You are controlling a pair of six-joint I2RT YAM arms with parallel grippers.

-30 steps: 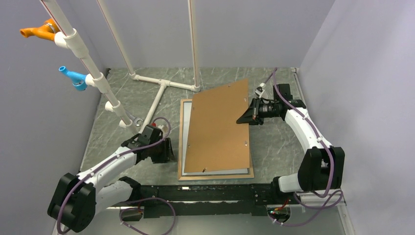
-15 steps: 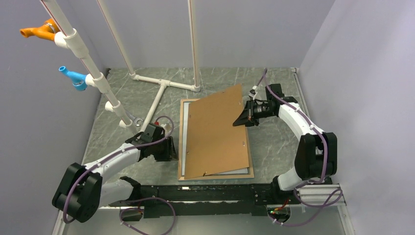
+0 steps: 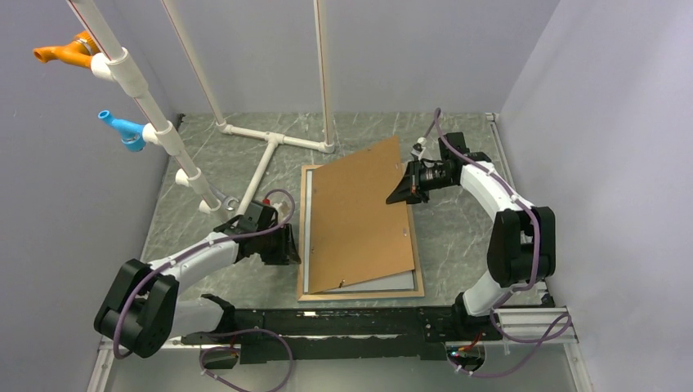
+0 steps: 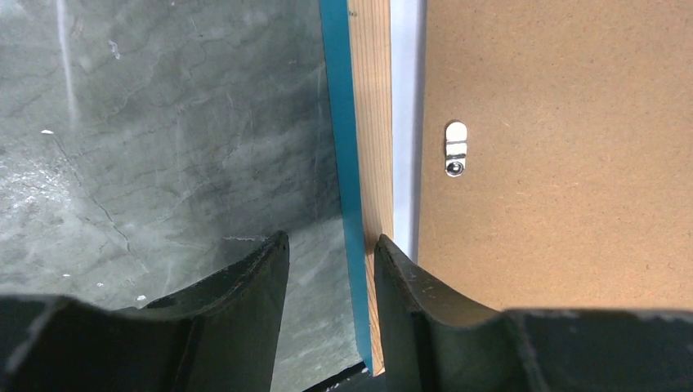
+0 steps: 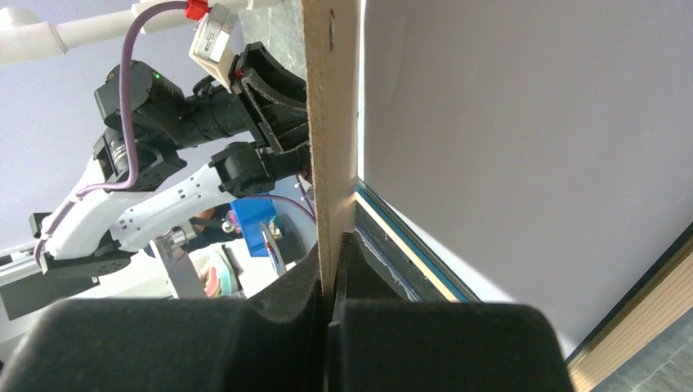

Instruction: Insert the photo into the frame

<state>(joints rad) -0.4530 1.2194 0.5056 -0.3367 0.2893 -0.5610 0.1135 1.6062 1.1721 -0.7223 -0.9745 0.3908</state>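
The frame [image 3: 361, 292] lies flat mid-table, wood face up. The photo lies in it, white back up [image 3: 384, 282]. The brown backing board [image 3: 359, 212] tilts over them, right edge raised, near-left corner resting low. My right gripper [image 3: 406, 186] is shut on the board's right edge; in the right wrist view the gripper [image 5: 333, 269] pinches the board [image 5: 331, 122] above the photo's back [image 5: 523, 147]. My left gripper [image 3: 288, 245] is open at the frame's left rail. In the left wrist view the gripper [image 4: 331, 269] straddles the frame's blue edge [image 4: 339, 163], beside the photo's white strip [image 4: 406, 122] and the board [image 4: 556, 163].
A white pipe stand [image 3: 270, 155] stands behind the frame, with orange [image 3: 61, 53] and blue [image 3: 118, 129] fittings on the left pipe. Grey walls close in the left, back and right. A black rail [image 3: 327, 322] runs along the near edge.
My right gripper has moved left and brought the board's raised edge lower over the frame. My left gripper has moved right to the frame's left rail.
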